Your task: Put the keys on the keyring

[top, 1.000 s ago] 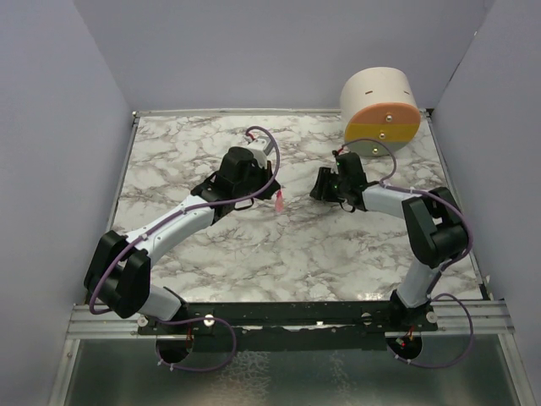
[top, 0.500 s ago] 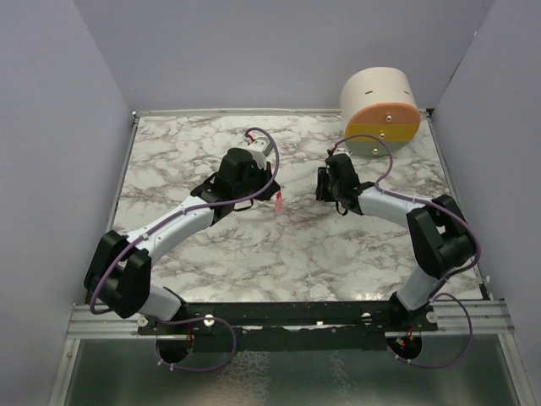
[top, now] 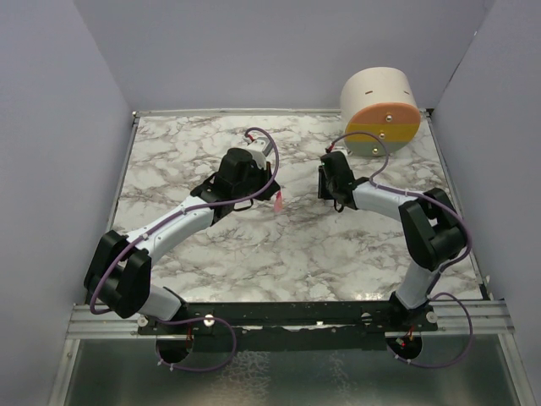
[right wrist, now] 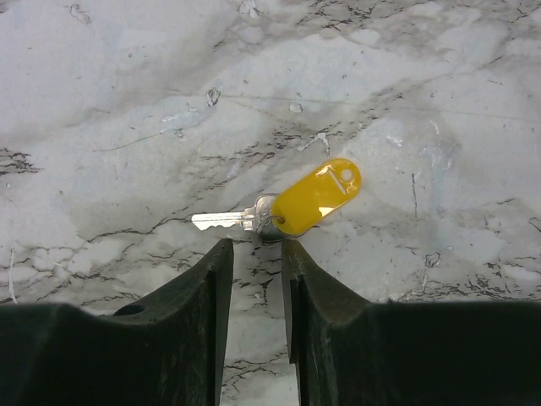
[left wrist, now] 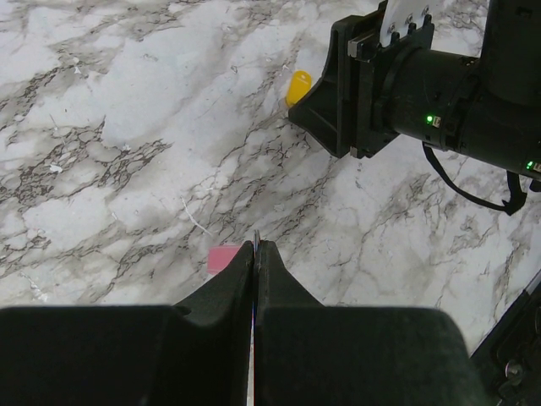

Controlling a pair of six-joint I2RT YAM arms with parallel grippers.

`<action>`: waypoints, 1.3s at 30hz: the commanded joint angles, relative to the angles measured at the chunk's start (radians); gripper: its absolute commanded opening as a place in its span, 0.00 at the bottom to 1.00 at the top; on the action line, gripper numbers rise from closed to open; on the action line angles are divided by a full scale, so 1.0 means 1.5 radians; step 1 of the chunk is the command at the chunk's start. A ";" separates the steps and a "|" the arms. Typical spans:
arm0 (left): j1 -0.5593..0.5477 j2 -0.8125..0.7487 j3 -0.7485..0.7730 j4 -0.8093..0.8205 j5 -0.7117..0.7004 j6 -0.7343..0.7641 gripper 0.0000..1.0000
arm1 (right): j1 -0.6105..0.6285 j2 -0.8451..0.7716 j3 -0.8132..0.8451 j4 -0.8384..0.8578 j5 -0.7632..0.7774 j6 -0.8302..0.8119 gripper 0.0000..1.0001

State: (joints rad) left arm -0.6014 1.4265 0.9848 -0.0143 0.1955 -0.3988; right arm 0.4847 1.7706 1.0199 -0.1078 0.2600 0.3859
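Note:
My left gripper (top: 270, 188) (left wrist: 256, 247) is shut on a thin metal ring, the keyring (left wrist: 256, 237), of which only an edge shows between the jaws. The pink key (top: 278, 201) (left wrist: 223, 258) sits right under its tip, mostly hidden by the fingers. The yellow-headed key (right wrist: 311, 200) lies flat on the marble, silver blade pointing left; it also shows in the left wrist view (left wrist: 298, 85). My right gripper (top: 325, 183) (right wrist: 254, 247) is open, its fingertips just short of the key's small ring, not touching it.
A big cream, orange, yellow and grey cylinder (top: 380, 110) lies at the back right corner. The marble tabletop (top: 211, 245) is walled by grey panels. The two grippers face each other near the middle, a short gap between them.
My right gripper has moved a little and turned, coming up to the yellow key. The left arm has held still with the ring and the pink key.

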 commanded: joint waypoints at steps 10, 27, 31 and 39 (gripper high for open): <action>0.007 -0.007 -0.005 0.022 0.016 0.003 0.00 | 0.008 0.039 0.036 -0.006 0.021 -0.012 0.28; 0.014 -0.008 -0.010 0.024 0.023 0.003 0.00 | 0.008 0.055 0.051 -0.019 0.036 -0.011 0.24; 0.015 -0.007 -0.011 0.025 0.023 0.003 0.00 | 0.008 0.057 0.051 -0.020 0.038 -0.010 0.23; 0.016 -0.006 -0.012 0.028 0.026 0.003 0.00 | 0.008 0.054 0.051 -0.024 0.045 -0.009 0.13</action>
State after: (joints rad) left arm -0.5823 1.4265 0.9749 -0.0071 0.2028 -0.3985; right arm 0.4911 1.8420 1.0653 -0.1322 0.2874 0.3714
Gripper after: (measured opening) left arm 0.017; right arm 0.152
